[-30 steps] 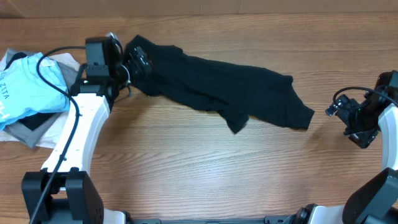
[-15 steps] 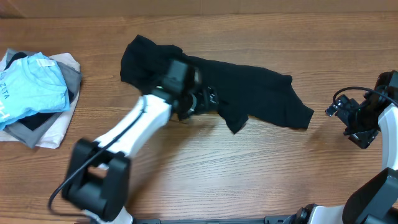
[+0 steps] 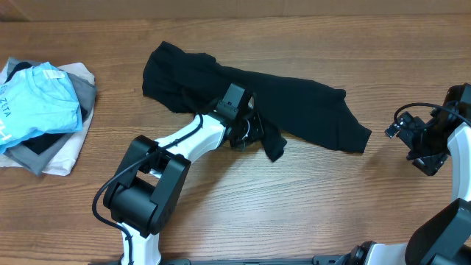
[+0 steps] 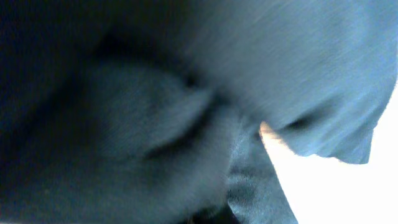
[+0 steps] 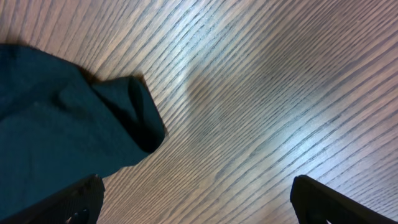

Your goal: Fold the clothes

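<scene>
A black garment (image 3: 302, 103) lies crumpled across the back middle of the wooden table (image 3: 294, 206). My left gripper (image 3: 254, 134) sits at its lower edge, near a hanging flap, and is shut on the black fabric. Dark cloth (image 4: 155, 124) fills the left wrist view and hides the fingers. My right gripper (image 3: 414, 144) hovers open off the garment's right end, holding nothing. In the right wrist view, the garment's corner (image 5: 62, 118) lies left of the gap in my right gripper (image 5: 199, 202), and bare wood shows between its fingertips (image 5: 78, 199).
A pile of clothes sits at the far left edge, with a light blue shirt (image 3: 33, 103) on top of grey and white pieces (image 3: 62, 158). The left arm's white link (image 3: 184, 143) stretches over the table in front of the garment.
My left arm swung from the garment's left end, near the pile, to its lower middle edge, and its gripper closed on the fabric. The right arm stayed still.
</scene>
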You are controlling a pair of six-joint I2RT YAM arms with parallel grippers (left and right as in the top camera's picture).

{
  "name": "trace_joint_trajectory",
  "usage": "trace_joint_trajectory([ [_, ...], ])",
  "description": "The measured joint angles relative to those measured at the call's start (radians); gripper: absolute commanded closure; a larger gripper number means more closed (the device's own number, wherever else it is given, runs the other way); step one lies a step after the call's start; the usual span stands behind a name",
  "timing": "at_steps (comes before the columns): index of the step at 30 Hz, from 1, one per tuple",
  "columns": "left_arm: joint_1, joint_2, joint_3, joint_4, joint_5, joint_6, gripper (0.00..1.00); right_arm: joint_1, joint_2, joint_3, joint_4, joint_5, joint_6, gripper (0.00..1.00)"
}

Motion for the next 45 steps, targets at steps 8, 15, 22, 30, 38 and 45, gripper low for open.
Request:
trace_joint_trajectory([
  [8,0.099,-0.103,-0.002,-0.539,0.075,0.179,0.96,0.011,0.000,-0.006,-0.062,-0.116,-0.064,0.01],
  [15,0.291,-0.267,-0.003,-0.711,-0.091,0.282,0.96,0.148,-0.002,-0.132,-0.043,-0.176,-0.095,0.09],
  [22,0.300,-0.269,-0.003,-0.711,-0.116,0.311,0.96,0.418,-0.002,-0.235,0.069,-0.211,-0.106,0.13],
  [30,0.300,-0.269,-0.003,-0.711,-0.119,0.311,0.96,0.634,-0.002,-0.246,0.098,-0.211,-0.076,0.26],
  [38,0.300,-0.269,-0.003,-0.712,-0.119,0.311,0.96,0.634,-0.002,-0.247,0.148,-0.199,-0.055,0.27],
  [45,0.300,-0.269,-0.003,-0.712,-0.119,0.311,0.96,0.634,0.011,-0.247,0.150,-0.187,-0.036,0.26],
])
